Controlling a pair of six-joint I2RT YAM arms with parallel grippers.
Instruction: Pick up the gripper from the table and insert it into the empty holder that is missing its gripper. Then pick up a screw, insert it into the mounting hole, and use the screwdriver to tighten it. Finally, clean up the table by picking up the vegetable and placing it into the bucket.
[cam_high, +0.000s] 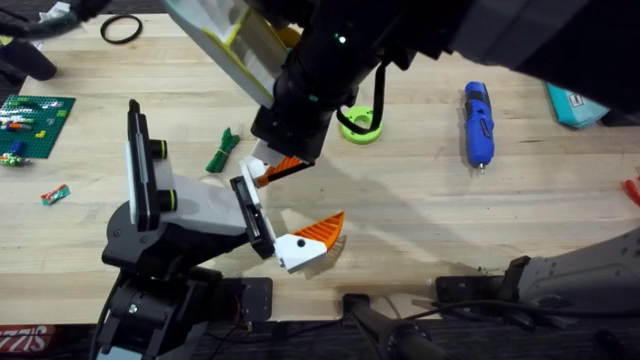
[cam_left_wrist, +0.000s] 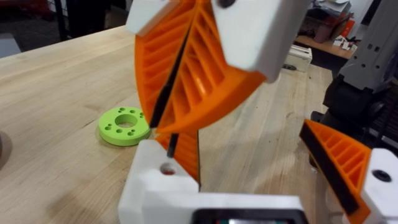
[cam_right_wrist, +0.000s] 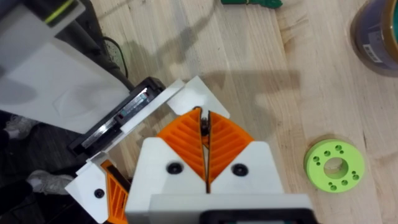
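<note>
My right gripper (cam_high: 272, 175) (cam_right_wrist: 205, 117) reaches down from the far side, shut on a small dark screw (cam_left_wrist: 171, 144). The screw's tip hangs just above the mounting hole (cam_left_wrist: 166, 168) in the white base of the orange gripper (cam_left_wrist: 186, 158), which sits in the black holder (cam_right_wrist: 118, 118) (cam_high: 255, 215). My left gripper (cam_high: 285, 208) stands open; its other orange finger (cam_left_wrist: 339, 165) (cam_high: 322, 232) is well apart. The blue screwdriver (cam_high: 477, 125) lies at the right. The green vegetable (cam_high: 223, 150) lies left of the right gripper.
A lime-green ring (cam_high: 360, 125) (cam_left_wrist: 125, 126) (cam_right_wrist: 334, 165) lies just beyond the grippers. A dark round container (cam_right_wrist: 376, 31), perhaps the bucket, is near it. A green brick plate (cam_high: 35, 115), a black ring (cam_high: 120, 30) and a teal packet (cam_high: 575, 105) lie at the edges.
</note>
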